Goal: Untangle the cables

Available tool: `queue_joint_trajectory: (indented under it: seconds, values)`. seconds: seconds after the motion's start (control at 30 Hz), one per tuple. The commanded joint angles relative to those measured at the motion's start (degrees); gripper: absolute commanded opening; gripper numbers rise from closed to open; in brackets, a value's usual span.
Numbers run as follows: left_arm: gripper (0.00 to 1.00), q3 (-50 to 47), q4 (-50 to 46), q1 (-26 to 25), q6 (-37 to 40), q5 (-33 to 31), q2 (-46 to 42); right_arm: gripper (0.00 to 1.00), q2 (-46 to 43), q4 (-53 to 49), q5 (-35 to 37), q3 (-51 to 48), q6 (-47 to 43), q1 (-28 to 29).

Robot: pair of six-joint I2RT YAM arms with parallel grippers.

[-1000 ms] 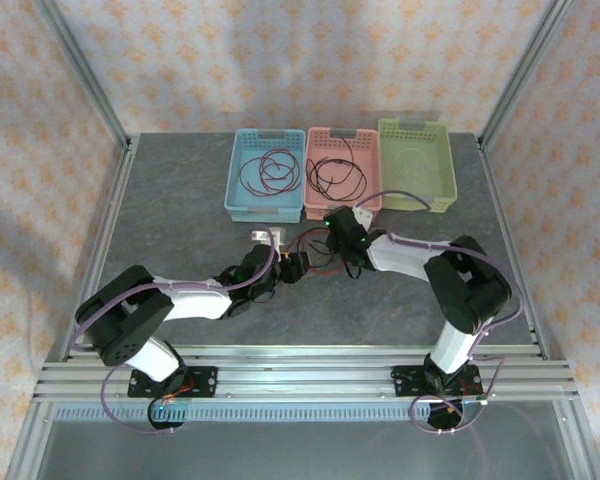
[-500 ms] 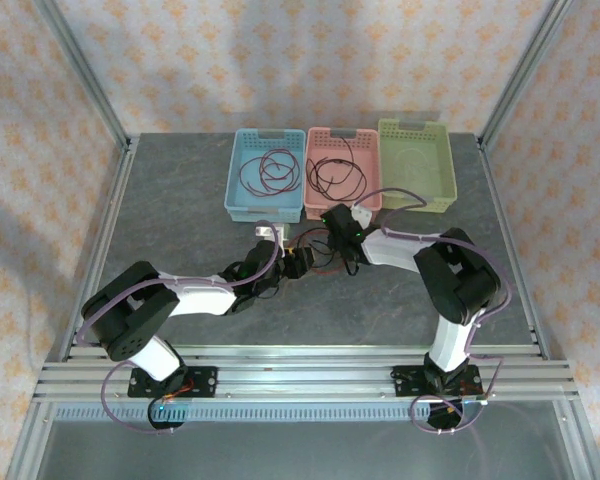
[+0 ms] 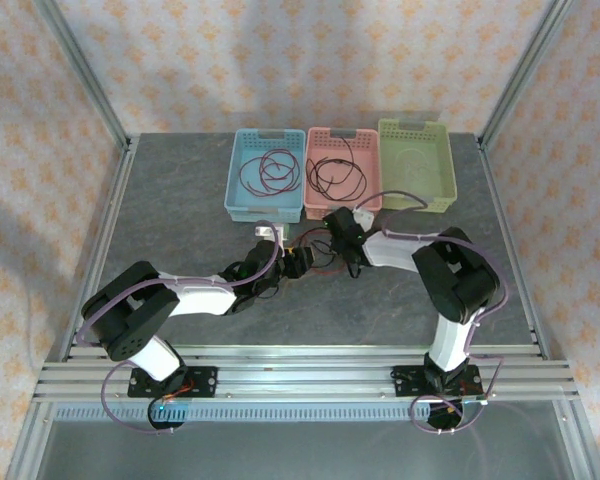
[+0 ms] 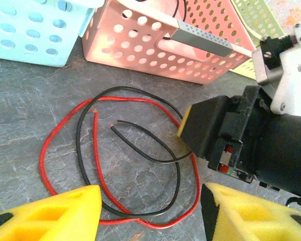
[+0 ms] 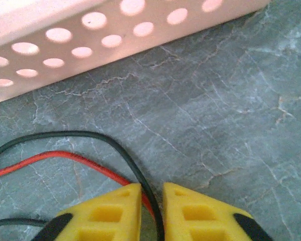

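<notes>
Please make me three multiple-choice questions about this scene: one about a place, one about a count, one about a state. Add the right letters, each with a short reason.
1. Where do the loose red cable and black cable lie?
A) hanging over the table's edge
B) on the table, just before the pink basket
C) wound around an arm

2. How many baskets stand at the far side of the table?
A) two
B) three
C) five

3. How does the right gripper stand?
A) wide open above bare table
B) clamped on a basket rim
C) nearly shut, both cables running between its jaws

Answers:
1 B: both cables loop on the stone surface beside the pink wall.
2 B: the blue basket, the pink one and the green basket form one row.
3 C: only a narrow gap remains, with the cables in it.
</notes>
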Motion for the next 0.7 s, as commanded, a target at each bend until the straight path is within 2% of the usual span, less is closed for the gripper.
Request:
queue_joint_trajectory:
  seconds: [0.0,0.1,0.17,0.3,0.43,0.67]
  values:
    - [0.56,-0.23,-1.3,-0.19,-0.82,-2.22,-1.49,0.13,-2.76,-1.37,0.85,-4.21,-0.17,0.44]
    - [0.56,-1.06,-1.49,0.05,-1.28,-2.53,-2.38,0.03,-5.73,-1.15,0.51,-7.75,-0.61,1.19]
    - [0.56,-1.26,-1.8,0.36,-1.7,-2.08,-2.52,0.0,-7.92,-1.0,0.13,-10.15,-0.91,1.95]
    - [0.57,-0.79,-2.37,1.46,-1.95,1.15,-1.78,0.0,-13.99,1.01,-1.75,-16.08,-2.77,3.09]
    - [0.56,0.29,-4.25,1.69,-1.04,1.69,-1.25,0.0,-22.32,3.48,-3.86,-21.87,-6.54,3.19]
    - [0.57,0.78,-5.15,3.13,0.24,2.75,-1.39,0.0,-35.35,1.36,-4.7,-24.16,-13.93,3.19]
